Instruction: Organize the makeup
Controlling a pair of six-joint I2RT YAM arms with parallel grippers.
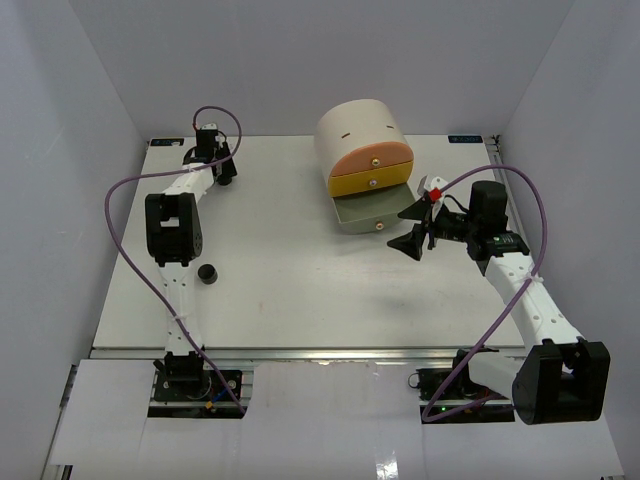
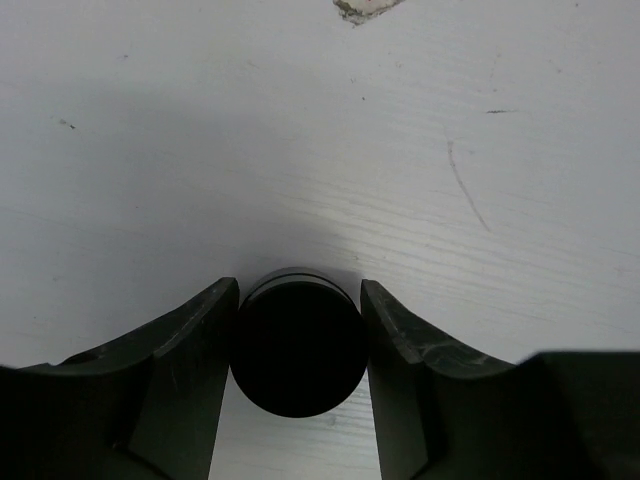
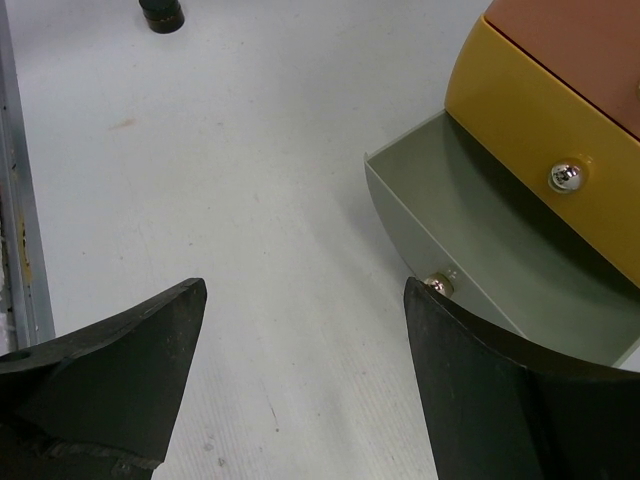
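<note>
Black jar [image 2: 298,345] sits clamped between the left gripper's [image 2: 300,292] fingers at the far left corner of the table [image 1: 290,280]. A second jar [image 1: 207,272] stands beside the left arm. The right gripper [image 3: 305,288] hangs wide open before the pulled-out grey drawer [image 3: 470,225].

The left arm [image 1: 178,228] runs from the bottom left up to the upper left of the top view. There the left tool [image 1: 222,168] points downward, its fingers [image 2: 190,340] pressed against both sides of a small black jar [image 2: 298,350]. The right arm [image 1: 530,300] stretches from the lower right toward centre right. The right tool [image 1: 412,228] faces left, its fingers spread wide.
</note>
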